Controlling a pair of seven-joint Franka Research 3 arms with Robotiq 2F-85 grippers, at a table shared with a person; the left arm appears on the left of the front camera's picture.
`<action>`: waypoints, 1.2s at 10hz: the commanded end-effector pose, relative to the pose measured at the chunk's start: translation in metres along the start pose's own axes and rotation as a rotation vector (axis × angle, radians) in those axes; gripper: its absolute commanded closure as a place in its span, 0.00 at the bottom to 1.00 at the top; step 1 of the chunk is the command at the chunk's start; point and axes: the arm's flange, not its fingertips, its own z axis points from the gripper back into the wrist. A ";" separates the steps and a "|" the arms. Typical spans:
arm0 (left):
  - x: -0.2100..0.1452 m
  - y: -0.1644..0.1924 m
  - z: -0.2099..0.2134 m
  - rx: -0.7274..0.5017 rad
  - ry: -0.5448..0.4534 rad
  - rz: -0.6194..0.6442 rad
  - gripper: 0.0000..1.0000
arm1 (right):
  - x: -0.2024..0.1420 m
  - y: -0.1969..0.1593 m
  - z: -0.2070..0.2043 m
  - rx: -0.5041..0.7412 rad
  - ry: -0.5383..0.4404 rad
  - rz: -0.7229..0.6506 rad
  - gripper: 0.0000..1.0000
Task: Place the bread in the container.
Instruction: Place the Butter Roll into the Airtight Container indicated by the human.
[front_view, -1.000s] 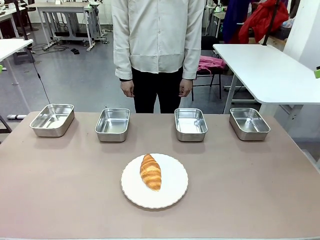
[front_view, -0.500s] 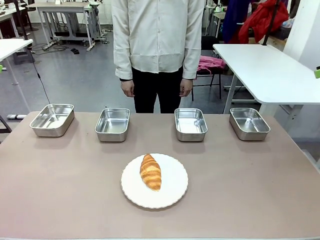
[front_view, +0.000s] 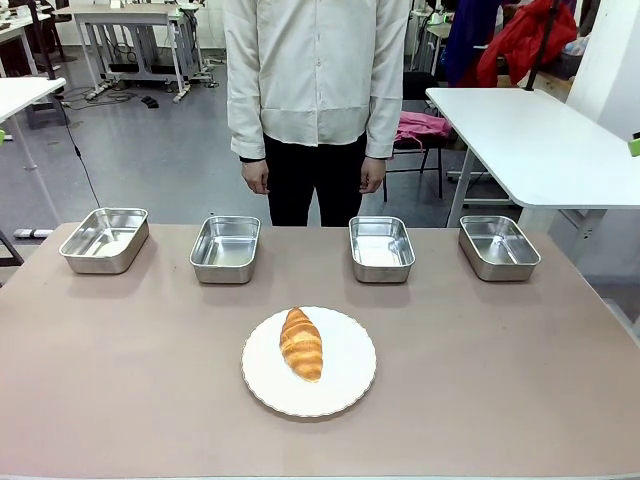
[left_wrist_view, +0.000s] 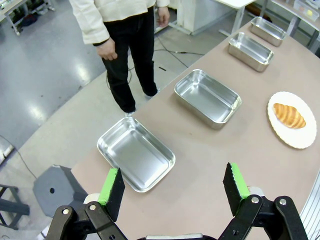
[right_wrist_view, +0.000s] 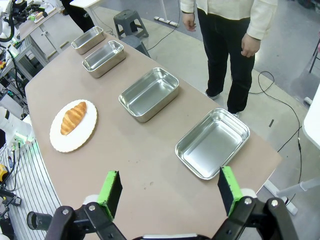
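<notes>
The bread (front_view: 301, 343), a golden-brown croissant, lies on a round white plate (front_view: 350, 385) at the table's near middle. Several identical steel containers stand empty in a row along the far edge, from the far-left one (front_view: 105, 240) to the far-right one (front_view: 498, 246). My left gripper (left_wrist_view: 173, 185) hangs open and empty high above the table's left end, over the nearest container (left_wrist_view: 136, 152), with the bread (left_wrist_view: 289, 115) far off. My right gripper (right_wrist_view: 169, 191) is open and empty above the right end, near a container (right_wrist_view: 212, 142); the bread (right_wrist_view: 73, 117) lies well away.
A person in a cream shirt stands at the far side with both hands (front_view: 256, 177) hanging down, away from the table. The two inner containers (front_view: 225, 249) (front_view: 381, 248) flank the middle. Bare table surrounds the plate.
</notes>
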 end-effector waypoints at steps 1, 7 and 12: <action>0.000 0.001 0.003 -0.009 -0.016 -0.003 0.00 | 0.002 0.002 0.001 0.007 -0.015 0.007 0.00; 0.000 0.001 0.003 -0.009 -0.016 -0.003 0.00 | 0.002 0.002 0.001 0.007 -0.015 0.007 0.00; 0.000 0.001 0.003 -0.009 -0.016 -0.003 0.00 | 0.002 0.002 0.001 0.007 -0.015 0.007 0.00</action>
